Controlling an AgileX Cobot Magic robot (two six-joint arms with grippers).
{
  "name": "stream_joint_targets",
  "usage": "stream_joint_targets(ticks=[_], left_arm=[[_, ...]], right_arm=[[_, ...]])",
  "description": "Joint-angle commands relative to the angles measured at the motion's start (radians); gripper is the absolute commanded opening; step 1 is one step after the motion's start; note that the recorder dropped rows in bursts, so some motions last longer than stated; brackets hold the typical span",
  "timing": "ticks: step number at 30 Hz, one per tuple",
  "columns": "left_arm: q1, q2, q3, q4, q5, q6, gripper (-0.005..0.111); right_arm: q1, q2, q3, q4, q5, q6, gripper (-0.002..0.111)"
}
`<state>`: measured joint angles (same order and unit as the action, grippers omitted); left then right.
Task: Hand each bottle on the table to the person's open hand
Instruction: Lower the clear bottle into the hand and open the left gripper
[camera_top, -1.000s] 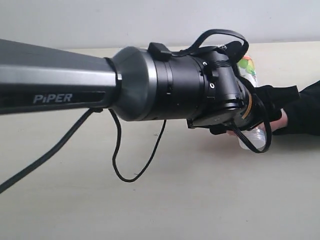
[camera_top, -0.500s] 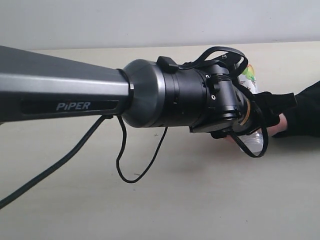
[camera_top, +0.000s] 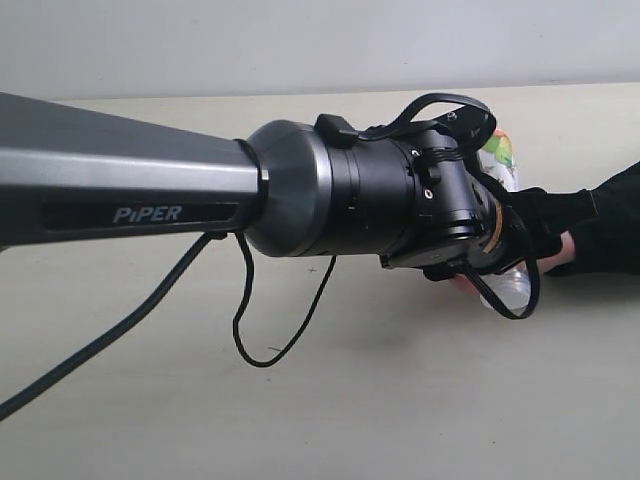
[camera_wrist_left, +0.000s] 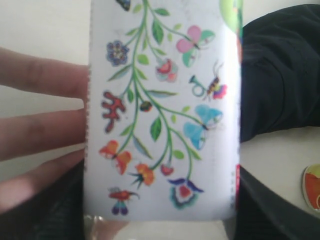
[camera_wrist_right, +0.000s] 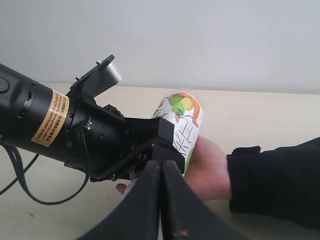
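Note:
The short bottle with the patterned label (camera_wrist_left: 160, 115) is held in my left gripper (camera_wrist_left: 160, 220), whose dark fingers (camera_wrist_left: 260, 210) press on both of its sides. It rests against the person's open hand (camera_wrist_right: 210, 165), and the person's fingers (camera_wrist_left: 40, 125) lie behind it. In the exterior view the left wrist hides most of the bottle (camera_top: 498, 150), the hand (camera_top: 565, 245) and the left gripper (camera_top: 505, 235). My right gripper (camera_wrist_right: 161, 167) is shut and empty, well away from the bottle (camera_wrist_right: 182, 120). The other bottles are out of view.
The person's black sleeve (camera_wrist_right: 280, 180) reaches in from the right over the beige table (camera_top: 400, 400). A black cable (camera_top: 250, 330) hangs from the left arm. A round orange and yellow object (camera_wrist_left: 312, 187) lies at the edge of the left wrist view.
The left arm has moved a little down with the bottle. Over the last half second it has hardly moved.

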<state>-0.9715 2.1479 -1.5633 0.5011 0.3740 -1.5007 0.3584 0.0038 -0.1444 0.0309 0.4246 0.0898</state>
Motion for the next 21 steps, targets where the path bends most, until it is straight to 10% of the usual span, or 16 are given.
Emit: stream_joint_targets(ticks=[1, 21], left_arm=[[-0.007, -0.007, 0.002, -0.019, -0.009, 0.003, 0.054], [-0.007, -0.010, 0.002, -0.019, -0.007, 0.042, 0.080]], right_arm=[[-0.004, -0.004, 0.007, -0.003, -0.003, -0.006, 0.000], [-0.004, -0.004, 0.007, -0.003, -0.003, -0.006, 0.000]])
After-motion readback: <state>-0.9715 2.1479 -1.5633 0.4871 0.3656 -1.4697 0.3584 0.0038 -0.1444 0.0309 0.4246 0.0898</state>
